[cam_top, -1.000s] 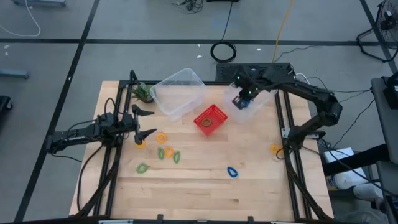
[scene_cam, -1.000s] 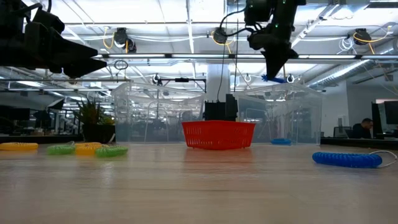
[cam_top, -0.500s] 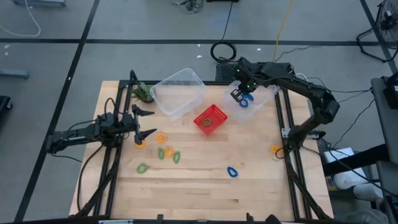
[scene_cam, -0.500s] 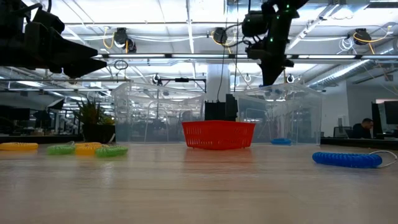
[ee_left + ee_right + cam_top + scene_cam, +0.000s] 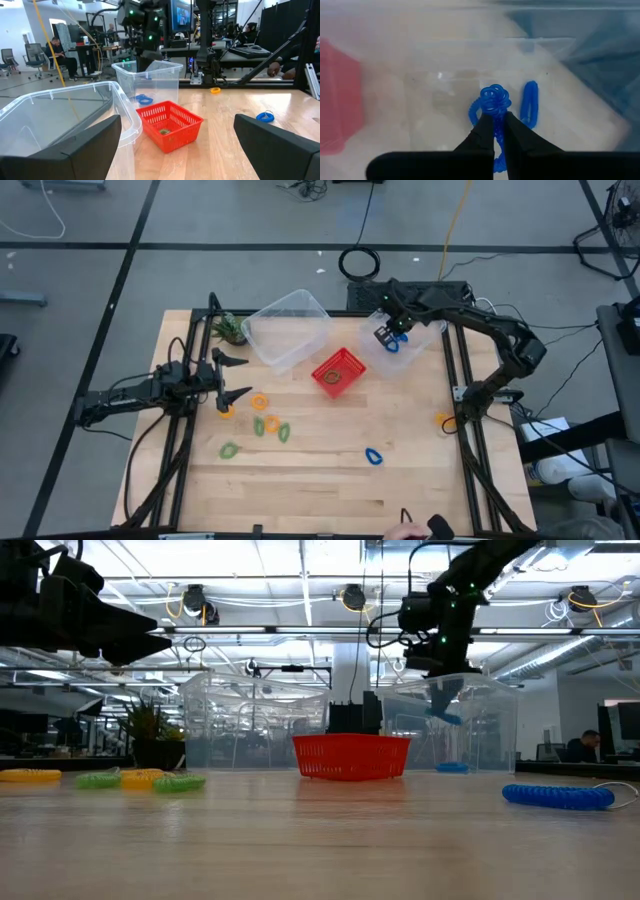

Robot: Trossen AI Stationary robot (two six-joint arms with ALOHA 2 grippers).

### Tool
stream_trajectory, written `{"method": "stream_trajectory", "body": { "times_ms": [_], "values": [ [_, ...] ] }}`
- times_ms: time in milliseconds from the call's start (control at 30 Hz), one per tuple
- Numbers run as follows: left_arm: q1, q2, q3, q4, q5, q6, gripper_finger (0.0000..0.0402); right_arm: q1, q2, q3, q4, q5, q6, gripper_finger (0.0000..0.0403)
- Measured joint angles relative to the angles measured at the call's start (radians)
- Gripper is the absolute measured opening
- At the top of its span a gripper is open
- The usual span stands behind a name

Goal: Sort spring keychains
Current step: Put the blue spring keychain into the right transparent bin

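My right gripper (image 5: 388, 336) hangs over the small clear bin (image 5: 415, 340) at the table's far right and is shut on a blue spring keychain (image 5: 494, 100). A second blue keychain (image 5: 531, 110) lies on that bin's floor. My left gripper (image 5: 246, 376) waits open at the table's left, above the loose orange (image 5: 259, 401) and green keychains (image 5: 284, 433). Another green one (image 5: 229, 449), a blue one (image 5: 373, 456) and an orange one (image 5: 443, 419) lie flat on the table. The red basket (image 5: 338, 372) holds one small greenish thing (image 5: 164, 131). My right gripper pinches the blue keychain's coil (image 5: 494, 116) between its two fingers, which come from above and point down. The keychain hangs below the fingertips (image 5: 445, 715), inside the small bin's walls and clear of its floor.
A large clear bin (image 5: 287, 328) stands upright on the far left next to a small green plant (image 5: 230, 329). The red basket stands between the two bins. A person's hand (image 5: 402, 532) shows at the near edge. Bare wood covers the table's near half.
My right gripper has come down from above the small bin's rim, still shut, so the blue keychain now hangs inside the bin's walls. My left arm has kept still.
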Motion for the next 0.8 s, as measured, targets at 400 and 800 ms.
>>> {"method": "stream_trajectory", "body": {
  "times_ms": [400,800],
  "values": [
    [0.000,0.000,0.000,0.000,0.000,0.000,0.0395,-0.024,0.000,-0.178,0.244,-0.085,0.011,0.0000],
    [0.000,0.000,0.000,0.000,0.000,0.000,0.0395,-0.024,-0.005,-0.181,0.279,-0.086,-0.037,0.0144]
  ]
}}
